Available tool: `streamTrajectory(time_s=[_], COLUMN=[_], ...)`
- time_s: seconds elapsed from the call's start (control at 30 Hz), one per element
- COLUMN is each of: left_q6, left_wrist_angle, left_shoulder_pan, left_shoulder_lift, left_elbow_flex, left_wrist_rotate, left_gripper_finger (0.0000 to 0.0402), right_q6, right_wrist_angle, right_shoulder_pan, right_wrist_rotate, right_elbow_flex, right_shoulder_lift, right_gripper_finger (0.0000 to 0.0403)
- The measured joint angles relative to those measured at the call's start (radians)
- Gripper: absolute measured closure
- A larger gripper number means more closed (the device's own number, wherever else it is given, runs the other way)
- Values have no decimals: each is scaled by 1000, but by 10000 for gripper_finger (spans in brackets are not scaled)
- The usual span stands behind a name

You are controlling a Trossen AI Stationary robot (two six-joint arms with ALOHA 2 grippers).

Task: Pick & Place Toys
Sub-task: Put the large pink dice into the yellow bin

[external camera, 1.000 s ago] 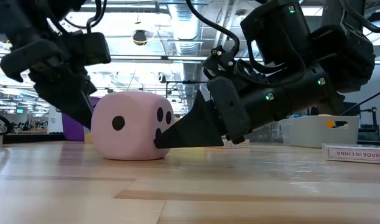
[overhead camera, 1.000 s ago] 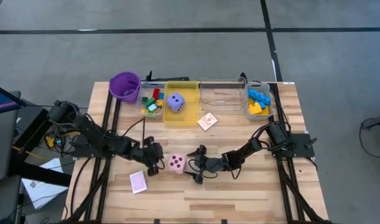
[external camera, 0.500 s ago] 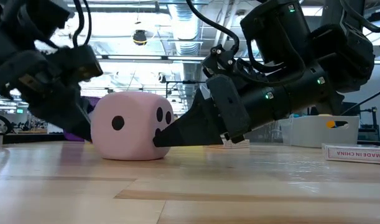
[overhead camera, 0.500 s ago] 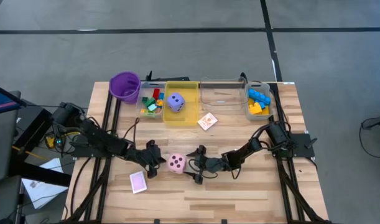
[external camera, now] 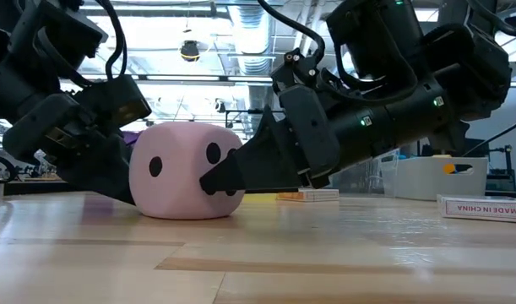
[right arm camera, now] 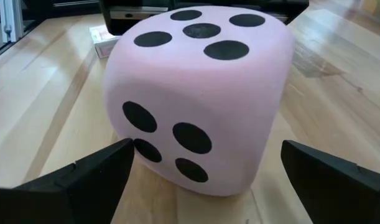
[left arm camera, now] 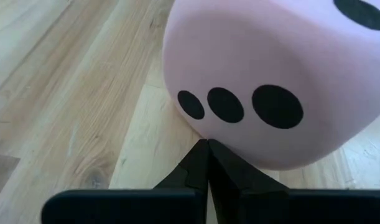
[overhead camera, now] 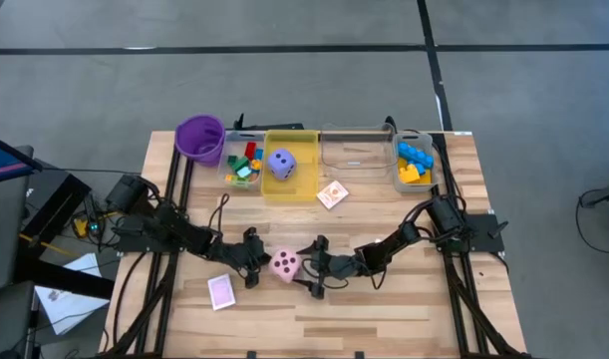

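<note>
Two robot arms are meeting at a pink foam die [overhead camera: 283, 263] near the middle of the wooden table [overhead camera: 384, 319], one from each side. Nearest the front edge, a pink-backed playing card [overhead camera: 220, 291] is lying flat, well apart from the die. The die is resting on the table with its five-dot face up. The right gripper [overhead camera: 311, 267] is lying low with its two fingers spread wide, one on either side of the die; in the right wrist view the fingertips [right arm camera: 99, 168] are flanking it without yet pressing in. The left gripper [overhead camera: 252, 264] is sitting on the die's opposite side with its fingers pinched fully together on nothing, the tips [left arm camera: 206, 149] touching or almost touching the die's lower edge, as though bracing it.

Judging from this, the step in hand is picking up the pink die, with the grasp lined up but not made. The next move seems to call for the right fingers squeezing in on the soft foam, then lifting it clear toward the far containers.

Farther back, a second card [overhead camera: 332, 194] is lying on the table. Along the far edge are standing a purple cup [overhead camera: 200, 138], a small bin of mixed bricks [overhead camera: 244, 166], a yellow bin [overhead camera: 306, 184] holding a purple die [overhead camera: 281, 164], a clear bin [overhead camera: 356, 155], and a bin of blue and yellow bricks [overhead camera: 415, 162]
</note>
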Motion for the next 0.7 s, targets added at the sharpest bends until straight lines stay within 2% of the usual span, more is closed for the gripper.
streamTrajectory(time_s=[0.37,0.7], left_q6=[-5,-49], left_wrist_angle=[-3,-6], left_shoulder_pan=[0,0], left_shoulder_lift=[0,0], left_elbow_flex=[0,0], left_wrist_rotate=[-1,-1], left_gripper_finger=[401,401], right_q6=[4,142], right_wrist_angle=[-17,-62], right_shoulder_pan=[-1,-34], right_wrist_rotate=[4,-3], right_elbow_flex=[0,0], right_shoulder_lift=[-1,-4], right_gripper_finger=[4,4])
